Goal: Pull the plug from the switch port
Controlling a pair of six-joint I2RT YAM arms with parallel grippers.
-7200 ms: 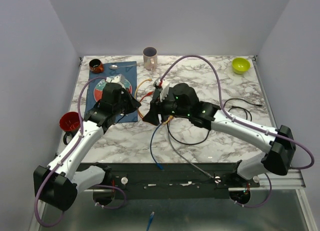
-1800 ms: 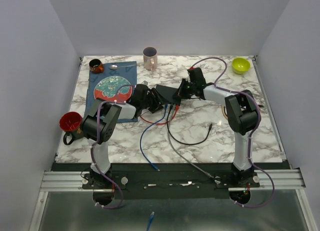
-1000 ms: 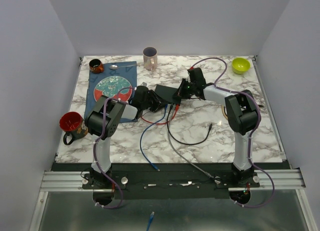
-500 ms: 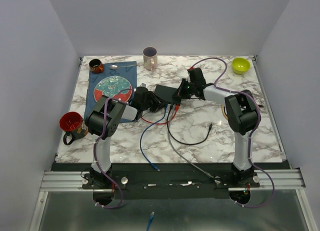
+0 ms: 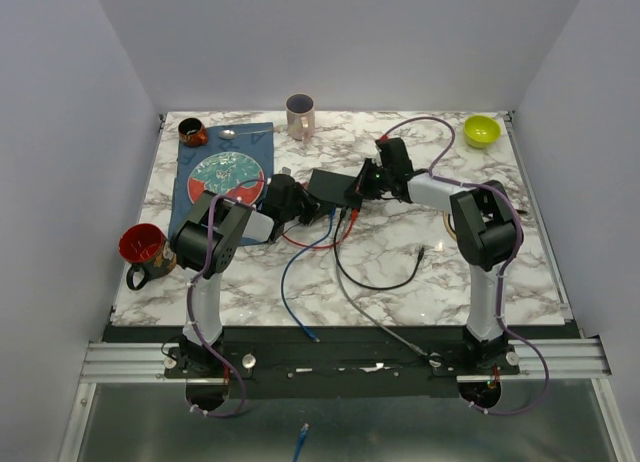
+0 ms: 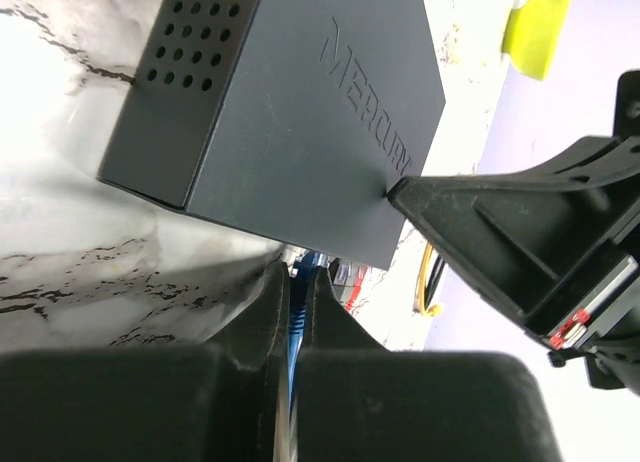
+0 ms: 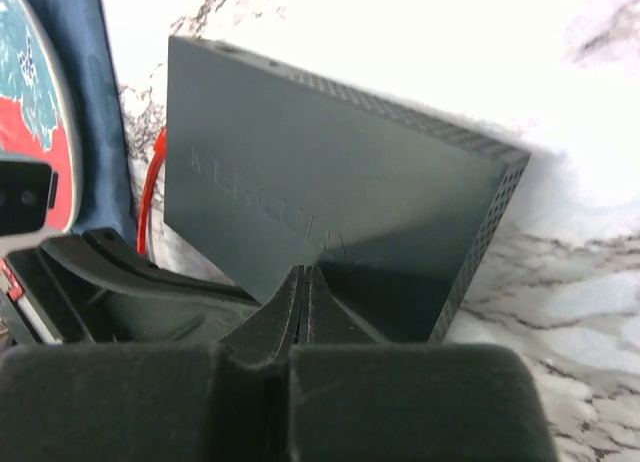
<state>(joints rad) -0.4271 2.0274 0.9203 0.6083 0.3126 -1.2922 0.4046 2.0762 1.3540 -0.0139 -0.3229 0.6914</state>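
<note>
Two robot arms meet at the switch (image 5: pixel 333 186), a flat black box lying on the marble table (image 5: pixel 520 272). Since a second ago the left gripper (image 6: pixel 297 282) has closed, and its fingers now pinch the blue cable (image 6: pixel 296 327) right at the switch's socket edge. Otherwise both arms sit as they did then.

The left arm rises from its base, folds at the elbow and reaches in low from the switch's left. The right arm stands tall, then reaches in from the switch's right. The right gripper (image 7: pixel 303 280) has its fingers pressed together on nothing, with the tips against the switch's top face.

Counted:
- one switch
- four cables in front of it: the blue cable, a red cable (image 5: pixel 305 242), a black cable (image 5: pixel 385 284) and a grey cable (image 5: pixel 385 327)
- three cups: a pale mug (image 5: pixel 299 115) behind the switch, a brown cup (image 5: pixel 192 132) and a red mug (image 5: pixel 140 244) to its left
- one green bowl (image 5: pixel 481 130) to its right
- one plate (image 5: pixel 225 172) to its left
</note>
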